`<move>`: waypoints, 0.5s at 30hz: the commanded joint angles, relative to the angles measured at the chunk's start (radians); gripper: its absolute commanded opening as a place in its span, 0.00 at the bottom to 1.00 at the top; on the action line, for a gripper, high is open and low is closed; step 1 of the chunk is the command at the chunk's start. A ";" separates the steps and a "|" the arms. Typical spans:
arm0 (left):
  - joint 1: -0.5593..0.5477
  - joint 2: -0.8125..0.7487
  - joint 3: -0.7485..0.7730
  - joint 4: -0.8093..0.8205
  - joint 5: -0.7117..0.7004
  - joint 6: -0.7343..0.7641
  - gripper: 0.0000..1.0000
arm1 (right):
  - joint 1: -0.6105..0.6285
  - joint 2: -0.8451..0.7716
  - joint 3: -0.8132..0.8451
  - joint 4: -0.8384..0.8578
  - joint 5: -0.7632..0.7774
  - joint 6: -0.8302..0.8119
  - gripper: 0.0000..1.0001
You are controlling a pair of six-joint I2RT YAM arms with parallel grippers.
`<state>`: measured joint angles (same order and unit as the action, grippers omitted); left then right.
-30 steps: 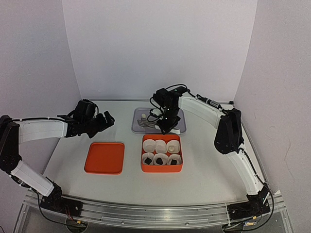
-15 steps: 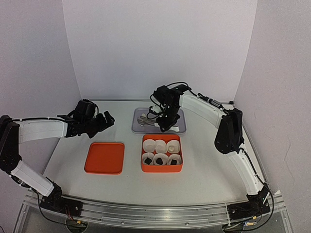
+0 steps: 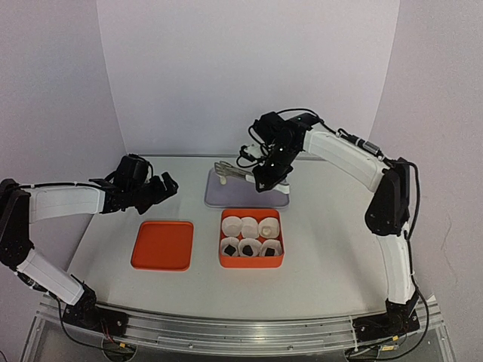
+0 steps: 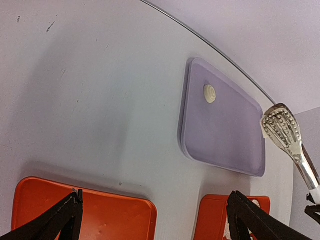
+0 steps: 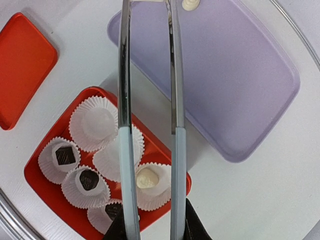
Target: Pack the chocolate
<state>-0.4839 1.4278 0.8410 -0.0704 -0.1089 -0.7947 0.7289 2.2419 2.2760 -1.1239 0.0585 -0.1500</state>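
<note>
An orange box (image 3: 251, 260) holds six white paper cups. Three dark chocolates (image 5: 89, 179) sit in the front cups and one cream chocolate (image 5: 146, 177) in the back right cup. I cannot tell what the other two back cups hold. One cream chocolate (image 4: 210, 93) lies on the lavender tray (image 3: 264, 197), also in the right wrist view (image 5: 190, 4). My right gripper (image 3: 262, 177) (image 5: 152, 227) is shut on metal tongs (image 5: 124, 100), raised above the tray; their tips (image 4: 282, 127) are empty. My left gripper (image 3: 164, 185) (image 4: 155, 222) is open and empty over the table left of the tray.
The orange lid (image 3: 162, 245) lies flat left of the box, also in the left wrist view (image 4: 75, 215). White walls close in the table at the back and on both sides.
My right arm has risen and drawn back, lifting the tongs off the tray. The left arm has not moved.
</note>
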 commanded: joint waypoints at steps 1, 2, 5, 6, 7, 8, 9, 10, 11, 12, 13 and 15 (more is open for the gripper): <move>-0.003 0.009 0.025 0.039 -0.010 -0.006 1.00 | 0.004 -0.223 -0.184 0.043 -0.035 0.068 0.04; -0.003 0.012 0.028 0.041 -0.008 -0.006 1.00 | 0.006 -0.264 -0.235 0.048 -0.033 0.084 0.04; -0.003 0.020 0.032 0.046 -0.005 -0.007 1.00 | 0.019 -0.382 -0.400 0.062 -0.027 0.120 0.05; -0.003 0.024 0.033 0.048 -0.003 -0.008 1.00 | 0.026 -0.415 -0.453 0.064 -0.025 0.128 0.06; -0.003 0.027 0.035 0.049 -0.002 -0.008 1.00 | 0.031 -0.456 -0.496 0.065 -0.016 0.137 0.06; -0.004 0.031 0.038 0.049 0.000 -0.008 1.00 | 0.037 -0.492 -0.541 0.066 -0.011 0.159 0.06; -0.003 0.034 0.040 0.049 0.002 -0.007 1.00 | 0.041 -0.522 -0.582 0.067 -0.010 0.196 0.06; -0.004 0.039 0.041 0.049 0.004 -0.008 1.00 | 0.044 -0.556 -0.613 0.070 -0.009 0.229 0.06; -0.003 0.045 0.044 0.050 0.005 -0.010 1.00 | 0.049 -0.579 -0.649 0.073 -0.008 0.252 0.06; -0.004 0.049 0.046 0.051 0.005 -0.012 1.00 | 0.060 -0.601 -0.677 0.077 -0.006 0.270 0.06; -0.004 0.055 0.049 0.051 0.007 -0.015 1.00 | 0.071 -0.621 -0.702 0.080 0.000 0.290 0.07; -0.003 0.067 0.061 0.047 0.013 -0.018 1.00 | 0.088 -0.641 -0.741 0.087 0.000 0.333 0.07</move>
<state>-0.4839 1.4718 0.8449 -0.0498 -0.1053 -0.7963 0.7847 1.6802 1.5943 -1.0854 0.0533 0.0592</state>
